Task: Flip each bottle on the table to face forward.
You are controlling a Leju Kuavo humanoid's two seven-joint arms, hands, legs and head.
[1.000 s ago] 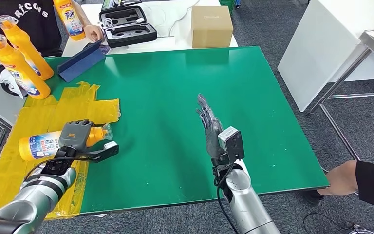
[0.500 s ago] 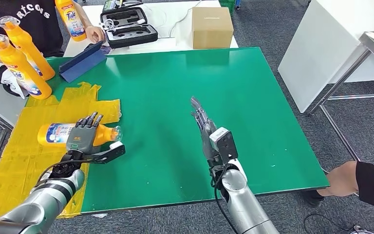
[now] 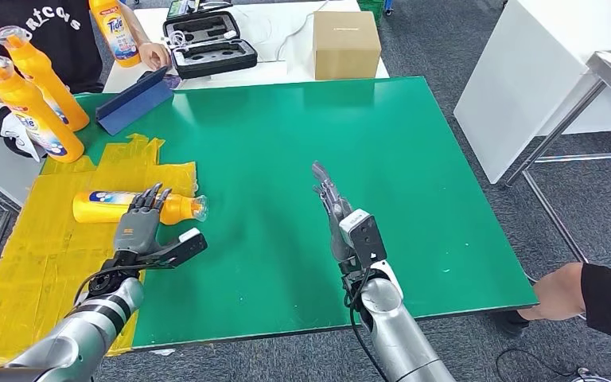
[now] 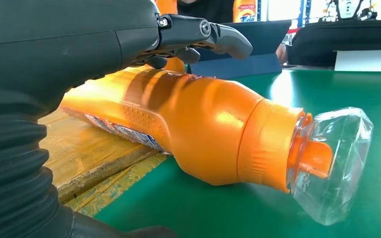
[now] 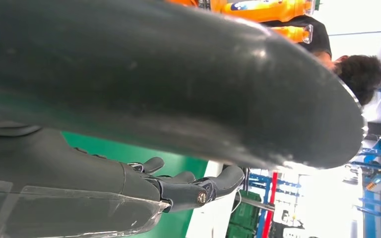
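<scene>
Head view: bottle (image 3: pixel 131 207) lies crosswise, cap pointing right, just past my left robot hand (image 3: pixel 137 225), fingers spread over it.

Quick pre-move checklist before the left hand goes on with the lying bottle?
1. Left hand contact: fingers spread over the lying bottle, grip not closed: not ok.
2. Bottle position: on its side, cap toward the green table centre, body on the yellow tape: ok.
3. Label facing forward: cannot tell.
4. Right hand empty, clear of the bottle: ok.
5. Standing bottles at the far left, apart from the hand: ok.
6. Person's leg near the table's right corner: not ok.
</scene>
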